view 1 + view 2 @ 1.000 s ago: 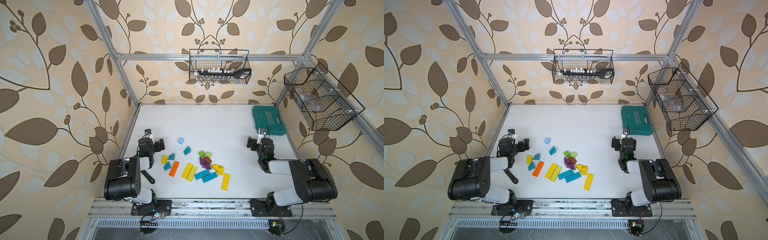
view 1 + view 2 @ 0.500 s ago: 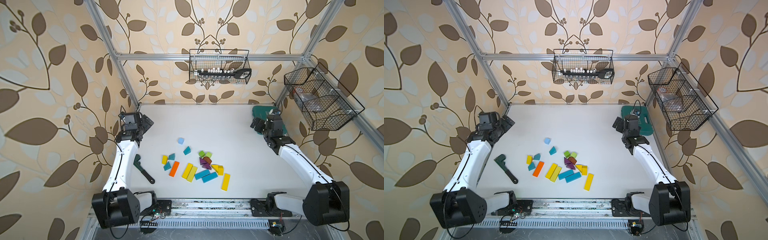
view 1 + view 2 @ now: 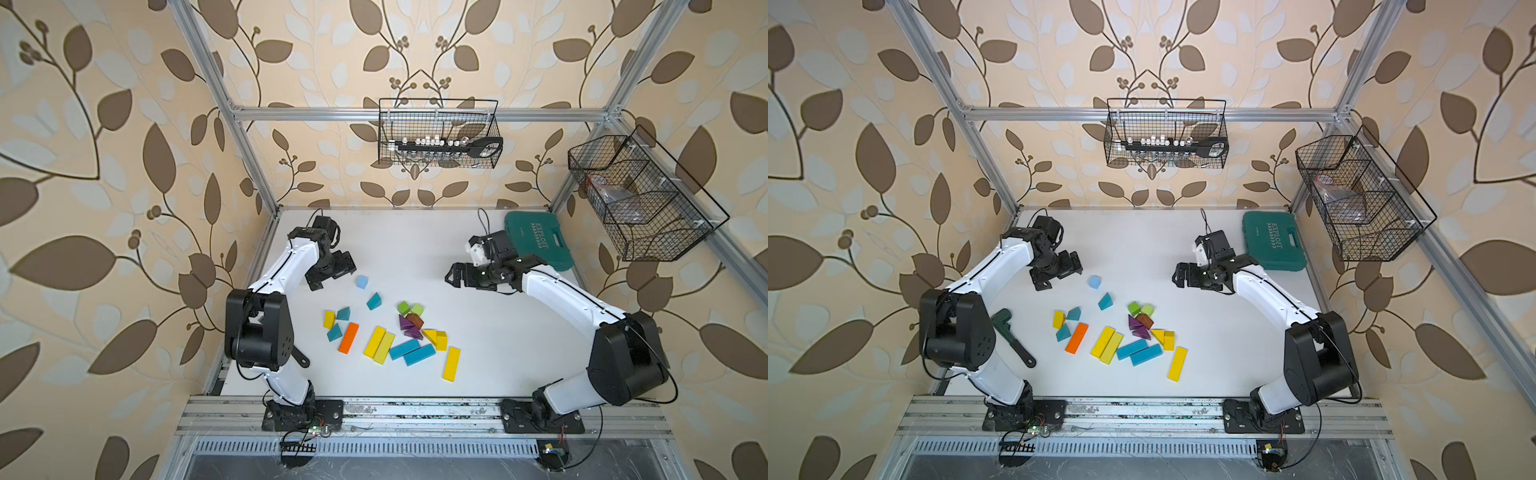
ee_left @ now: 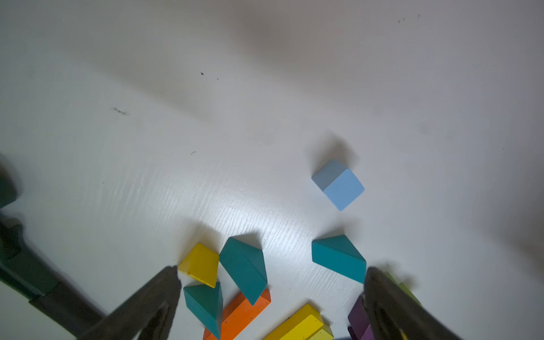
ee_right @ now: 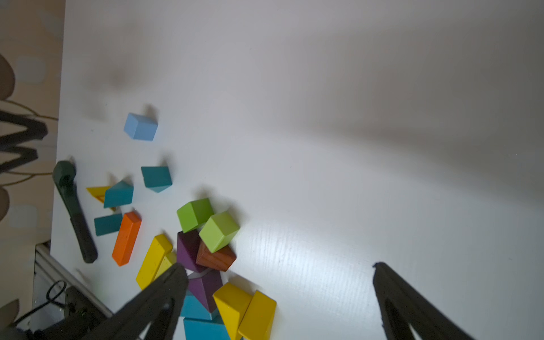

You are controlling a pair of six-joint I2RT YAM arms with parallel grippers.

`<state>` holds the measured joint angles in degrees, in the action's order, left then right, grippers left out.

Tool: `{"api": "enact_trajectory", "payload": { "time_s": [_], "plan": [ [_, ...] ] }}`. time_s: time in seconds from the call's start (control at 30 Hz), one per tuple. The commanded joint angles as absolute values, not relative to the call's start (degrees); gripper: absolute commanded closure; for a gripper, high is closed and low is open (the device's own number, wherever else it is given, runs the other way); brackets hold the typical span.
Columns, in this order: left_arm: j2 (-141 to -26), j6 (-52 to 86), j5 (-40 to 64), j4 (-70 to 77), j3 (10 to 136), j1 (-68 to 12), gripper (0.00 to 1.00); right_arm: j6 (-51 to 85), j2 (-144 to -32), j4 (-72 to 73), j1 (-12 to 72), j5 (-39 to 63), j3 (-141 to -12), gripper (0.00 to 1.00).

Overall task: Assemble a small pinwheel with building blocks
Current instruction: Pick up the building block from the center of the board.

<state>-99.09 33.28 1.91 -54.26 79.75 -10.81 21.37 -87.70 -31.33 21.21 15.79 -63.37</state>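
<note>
So, my left claw (image 3: 332, 278) and right claw (image 3: 452, 275) both gape empty near three teal wedges (image 3: 374, 301) (image 3: 343, 313) (image 3: 334, 332), two green cubes (image 3: 403, 308) (image 3: 417, 309), one orange bar (image 3: 348, 338).

Bare bench (image 3: 415, 245) lies open behind the crowded building blocks (image 3: 376, 341); a tool case (image 3: 538, 241) fills the far right corner.

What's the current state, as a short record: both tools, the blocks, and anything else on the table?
Left tool: open, empty, near the light-blue cube
Right tool: open, empty, between the teal case and the blocks
Blocks: loose on the white table, no pinwheel built
Tightest cluster: green cubes, purple wedges, brown wedge
Other: dark wrench by the left arm
</note>
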Motion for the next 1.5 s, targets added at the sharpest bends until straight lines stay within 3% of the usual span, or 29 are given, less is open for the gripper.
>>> {"api": "enact_trajectory", "payload": {
  "time_s": [0.0, 0.17, 0.4, 0.47, 0.6, 0.97, 1.47],
  "plan": [
    [-102.5, 28.0, 1.9, -59.6, 83.8, -13.6, 0.01, 17.3, -88.8, -37.0, 24.0, 19.7, -64.8, 0.00],
    [-107.5, 24.9, 2.5, -60.7, 87.6, -15.9, 0.01, 14.9, -91.7, -42.5, 27.0, 16.4, -67.5, 0.00],
    [-111.7, 21.7, 3.3, -60.3, 91.3, -17.1, 0.02, 10.3, -91.0, -37.8, 31.6, 24.7, -65.5, 0.00],
    [-112.9, 21.4, 2.8, -60.6, 92.3, -17.1, 0.02, 11.2, -92.0, -38.8, 31.7, 21.5, -66.7, 0.00],
    [-114.1, 21.3, 1.6, -60.6, 93.0, -17.1, 0.03, 12.1, -93.2, -44.3, 34.3, 3.3, -69.2, 0.00],
    [-116.8, 20.3, 1.6, -59.9, 93.4, -17.2, 0.05, 11.9, -91.7, -40.9, 34.3, 8.3, -67.7, 0.00],
    [-124.2, 19.1, 1.1, -61.2, 99.6, -17.3, 0.35, 12.6, -90.2, -38.4, 34.1, 9.5, -65.8, 0.07]
  ]
}}
